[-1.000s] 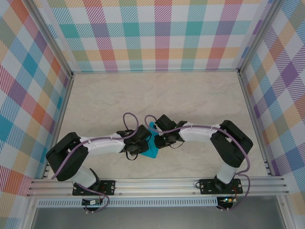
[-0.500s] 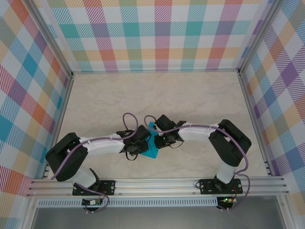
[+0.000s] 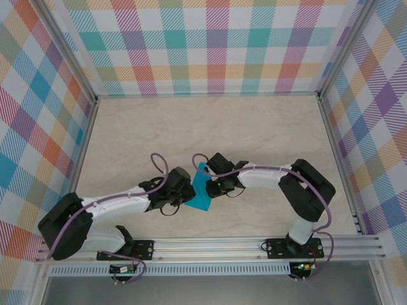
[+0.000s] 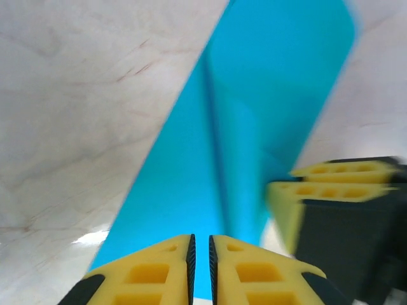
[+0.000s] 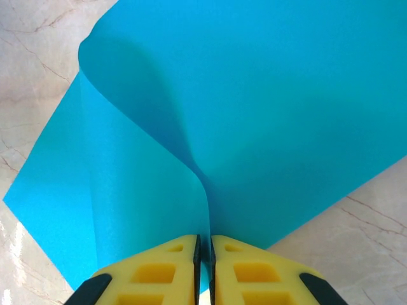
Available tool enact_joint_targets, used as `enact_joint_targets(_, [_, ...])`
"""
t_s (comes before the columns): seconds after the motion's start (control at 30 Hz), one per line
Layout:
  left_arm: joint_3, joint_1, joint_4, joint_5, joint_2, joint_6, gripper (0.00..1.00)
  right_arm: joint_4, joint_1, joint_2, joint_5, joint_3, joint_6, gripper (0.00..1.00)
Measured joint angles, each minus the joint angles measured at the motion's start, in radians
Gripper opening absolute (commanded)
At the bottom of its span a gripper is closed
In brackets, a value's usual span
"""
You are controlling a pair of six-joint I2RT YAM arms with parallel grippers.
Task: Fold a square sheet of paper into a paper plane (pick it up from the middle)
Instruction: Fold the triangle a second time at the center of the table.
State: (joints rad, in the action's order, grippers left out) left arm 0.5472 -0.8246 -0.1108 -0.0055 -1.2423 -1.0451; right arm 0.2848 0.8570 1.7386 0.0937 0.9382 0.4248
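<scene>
- Left elbow swung out toward the near-left corner since a second ago, leaving the left gripper (image 3: 183, 194) raised a little at the paper's left edge.
- Kept the same spot on the other side: right gripper (image 3: 213, 185) unmoved, square sheet of paper (image 3: 202, 199) unmoved between the two wrists, near the front middle of the marble-look tabletop (image 3: 254, 133).
- Seen from the right wrist: yellow fingers (image 5: 159, 270) pressed together on a raised ridge of the teal-blue sheet, which curls up from the table and runs straight into the slit. Clamped on the paper, then.
- Probably held so to keep the sheet's middle lifted and anchored, with both halves drooping away as a start for the centre crease.
- Seen from the left wrist: jaws brought nearly together with a thin dark slit and no paper visibly caught in it. The ridge runs toward the tips, but cannot tell whether it touches them.
- Also there, close at the right: the other arm's yellow fingers (image 4: 337, 180), blurred, at the sheet's edge.
- Judged as a release and retreat on the left, likely to re-approach for pressing or folding.
- No plane shape yet: one soft ridge, no sharp tip.
- Risk: a thin sheet held at one point may swivel or slip if nudged.
</scene>
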Motion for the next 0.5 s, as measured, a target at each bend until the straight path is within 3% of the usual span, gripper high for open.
enact_joint_targets(0.23, [-0.119, 0.103, 0.230, 0.106, 0.069, -0.049, 0.14, -0.002, 0.000, 0.000, 0.000, -0.001, 0.000, 0.14])
enact_joint_targets(0.5, [-0.085, 0.108, 0.386, 0.176, -0.059, -0.063, 0.14, -0.004, 0.000, 0.000, 0.000, -0.002, 0.000, 0.13])
